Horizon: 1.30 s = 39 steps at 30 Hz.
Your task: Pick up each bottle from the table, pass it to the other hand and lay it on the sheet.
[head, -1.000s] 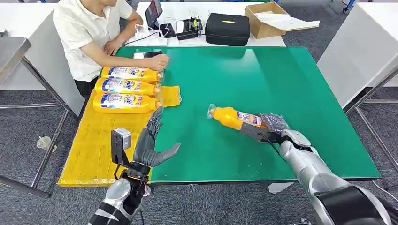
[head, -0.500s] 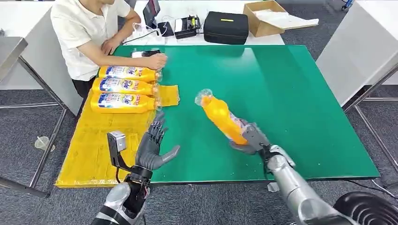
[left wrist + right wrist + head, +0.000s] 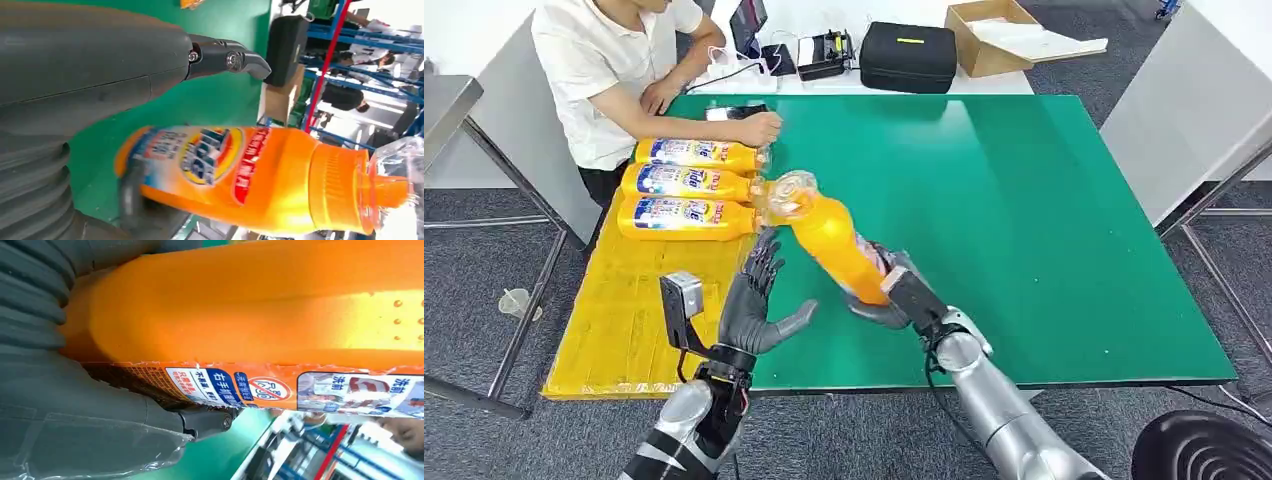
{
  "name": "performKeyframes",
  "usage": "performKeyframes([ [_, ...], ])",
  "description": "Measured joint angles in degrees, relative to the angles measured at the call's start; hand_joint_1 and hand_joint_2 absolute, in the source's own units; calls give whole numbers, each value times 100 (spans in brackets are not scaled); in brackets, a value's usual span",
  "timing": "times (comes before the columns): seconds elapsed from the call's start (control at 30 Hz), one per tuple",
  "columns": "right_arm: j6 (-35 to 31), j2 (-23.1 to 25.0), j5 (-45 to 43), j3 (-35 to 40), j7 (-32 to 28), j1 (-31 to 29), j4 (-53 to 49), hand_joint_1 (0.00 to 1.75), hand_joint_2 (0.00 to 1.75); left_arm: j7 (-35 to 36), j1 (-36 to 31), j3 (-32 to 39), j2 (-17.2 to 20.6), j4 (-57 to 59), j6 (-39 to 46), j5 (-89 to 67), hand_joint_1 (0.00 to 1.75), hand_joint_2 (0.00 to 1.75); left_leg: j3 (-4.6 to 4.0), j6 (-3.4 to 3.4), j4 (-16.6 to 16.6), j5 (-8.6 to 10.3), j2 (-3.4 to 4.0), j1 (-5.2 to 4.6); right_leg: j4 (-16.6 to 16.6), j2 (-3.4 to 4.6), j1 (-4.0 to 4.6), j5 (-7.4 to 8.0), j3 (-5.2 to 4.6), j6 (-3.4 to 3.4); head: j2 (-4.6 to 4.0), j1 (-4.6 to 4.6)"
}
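Over a green table (image 3: 1044, 200) edged by a yellow sheet (image 3: 624, 310), the right hand (image 3: 894, 297) grips an orange bottle (image 3: 829, 240) beside the spread, empty left hand (image 3: 754, 305), grey carpet (image 3: 484, 300) below.

Chinese "右手" on bottle label (image 3: 220, 385)

The near half of the yellow sheet (image 3: 624, 320) lies bare, open to a hand from the near edge. Its far half is taken by three laid bottles (image 3: 686, 184), with a person's hand (image 3: 761, 129) just beyond them. The left hand (image 3: 754, 305) stands spread between the held bottle (image 3: 834, 245) and that bare strip, seemingly apart. The green table (image 3: 1024, 220) to the right is open.
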Motion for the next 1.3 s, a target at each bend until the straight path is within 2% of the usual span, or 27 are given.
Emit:
performKeyframes([
  [0.57,22,149,94,341,-24,-25,-42,175,175,-26,-112,2,-11,-9,20,37,0,175,-6,0,0,0,1,2,1,1,1,0,-6,0,0,0],
  [0.93,-347,258,268,813,-214,-128,118,175,175,197,-230,-11,-24,-197,-332,466,0,175,-12,0,0,0,-2,1,1,0,0,0,-8,0,0,0],
  [1.2,-610,288,527,1042,-35,-182,37,175,175,192,-340,17,-24,-195,-230,603,0,175,-12,-1,0,1,-1,3,2,0,1,0,-12,0,0,0],
  [1.23,-608,293,520,1058,-33,-194,37,175,175,192,-356,20,-28,-195,-234,627,7,175,-12,-1,0,1,-1,3,2,0,1,0,-12,0,0,0],
  [1.27,-579,301,486,1069,-33,-206,37,175,175,190,-371,26,-35,-195,-243,654,162,175,-13,-1,0,1,-1,3,2,0,1,0,-12,0,0,0],
  [1.3,-573,306,453,1079,-33,-215,37,162,175,188,-384,28,-42,-195,-251,654,175,175,-14,-1,0,1,-1,3,2,0,1,0,-12,0,0,0],
])
